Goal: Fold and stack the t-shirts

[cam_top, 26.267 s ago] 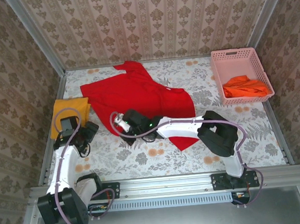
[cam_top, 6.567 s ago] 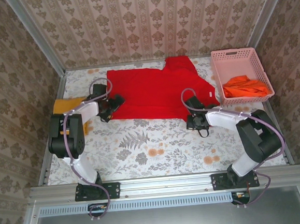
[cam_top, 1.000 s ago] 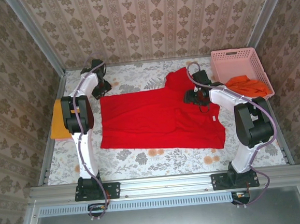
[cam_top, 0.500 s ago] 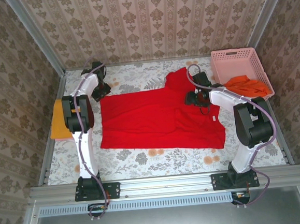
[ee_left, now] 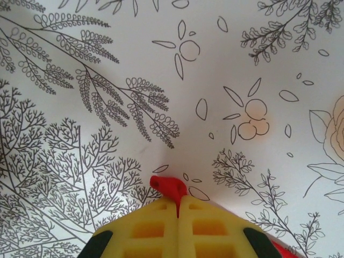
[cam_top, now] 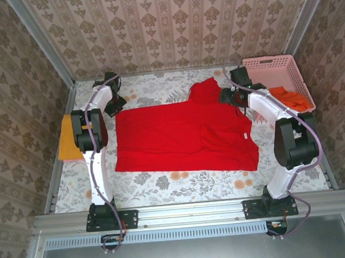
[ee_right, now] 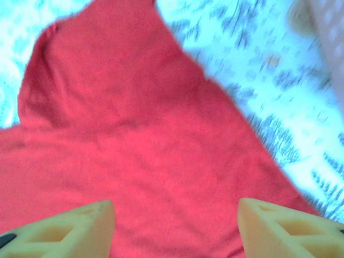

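The bright red t-shirt [cam_top: 185, 134] lies spread flat on the flowered table cover, one sleeve [cam_top: 204, 90] pointing to the back. At its far left corner my left gripper [cam_top: 113, 108] is shut on a small fold of the red cloth [ee_left: 167, 187], pinched between its yellow fingers [ee_left: 145, 228]. Over the far right of the shirt, by the sleeve, my right gripper [cam_top: 225, 95] hovers open, red cloth [ee_right: 134, 134] under its spread fingers [ee_right: 80, 226]. A folded mustard-yellow t-shirt [cam_top: 67, 139] lies at the left edge. The orange t-shirt [cam_top: 294, 98] sits in the pink basket.
The pink lattice basket [cam_top: 269, 67] stands at the back right, close beside my right arm. Metal rails and patterned walls close in the table on the left, back and right. Bare flowered cover [cam_top: 182, 179] shows in front of the red shirt.
The left gripper has closed on the red shirt's far left corner. The right gripper has moved back and to the right, from the shirt's shoulder toward the sleeve and basket.
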### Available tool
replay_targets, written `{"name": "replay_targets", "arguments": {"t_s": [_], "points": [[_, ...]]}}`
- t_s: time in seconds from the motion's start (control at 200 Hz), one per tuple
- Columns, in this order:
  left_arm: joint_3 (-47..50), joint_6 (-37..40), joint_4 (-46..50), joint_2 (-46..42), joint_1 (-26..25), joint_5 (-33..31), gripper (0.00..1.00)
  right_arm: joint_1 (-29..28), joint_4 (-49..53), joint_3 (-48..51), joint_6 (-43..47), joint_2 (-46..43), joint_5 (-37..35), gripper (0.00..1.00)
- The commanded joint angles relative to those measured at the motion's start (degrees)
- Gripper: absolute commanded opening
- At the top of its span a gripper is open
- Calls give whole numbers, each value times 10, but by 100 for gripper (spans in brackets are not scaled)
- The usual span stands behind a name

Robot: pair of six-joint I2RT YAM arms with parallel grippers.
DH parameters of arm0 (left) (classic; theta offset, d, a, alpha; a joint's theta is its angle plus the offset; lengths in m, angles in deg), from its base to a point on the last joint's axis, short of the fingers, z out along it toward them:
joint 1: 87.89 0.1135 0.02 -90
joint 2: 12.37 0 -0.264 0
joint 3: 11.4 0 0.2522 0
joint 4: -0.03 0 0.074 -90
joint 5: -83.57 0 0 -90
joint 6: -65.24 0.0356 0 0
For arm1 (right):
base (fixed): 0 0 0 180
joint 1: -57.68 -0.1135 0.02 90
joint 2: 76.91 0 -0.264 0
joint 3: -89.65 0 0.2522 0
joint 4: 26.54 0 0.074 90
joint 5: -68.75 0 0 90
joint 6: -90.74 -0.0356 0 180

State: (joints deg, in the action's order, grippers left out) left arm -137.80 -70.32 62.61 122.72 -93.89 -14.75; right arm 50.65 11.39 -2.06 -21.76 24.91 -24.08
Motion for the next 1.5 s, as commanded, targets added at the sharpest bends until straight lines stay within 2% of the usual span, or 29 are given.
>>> {"name": "replay_targets", "arguments": {"t_s": [0.0,0.105,0.155,0.195,0.435,0.785,1.07,1.135,1.19,1.265,1.495], "points": [[27,-1,-17,7,4,24,0,18,22,-87,13,76,-23,60],[34,-1,-22,3,3,30,0,15,55,-186,38,157,-15,53],[39,-1,-26,1,4,32,0,10,77,-231,58,191,-20,40],[43,0,-28,-1,3,34,0,6,99,-266,70,217,-34,35],[71,-3,-49,-11,4,42,0,0,184,-434,88,355,-53,41],[70,-9,-63,-7,4,65,0,2,329,-670,45,499,-48,40],[69,-10,-67,-13,5,74,0,-2,342,-678,12,526,-33,36],[66,-9,-66,-13,4,75,0,-3,340,-675,11,525,-34,28],[63,-9,-67,-14,4,76,0,-3,339,-675,10,523,-34,14],[63,-9,-67,-14,4,75,0,-3,334,-675,11,518,-36,0],[97,-12,-106,-50,8,85,0,-5,324,-665,17,465,-48,0]]}}
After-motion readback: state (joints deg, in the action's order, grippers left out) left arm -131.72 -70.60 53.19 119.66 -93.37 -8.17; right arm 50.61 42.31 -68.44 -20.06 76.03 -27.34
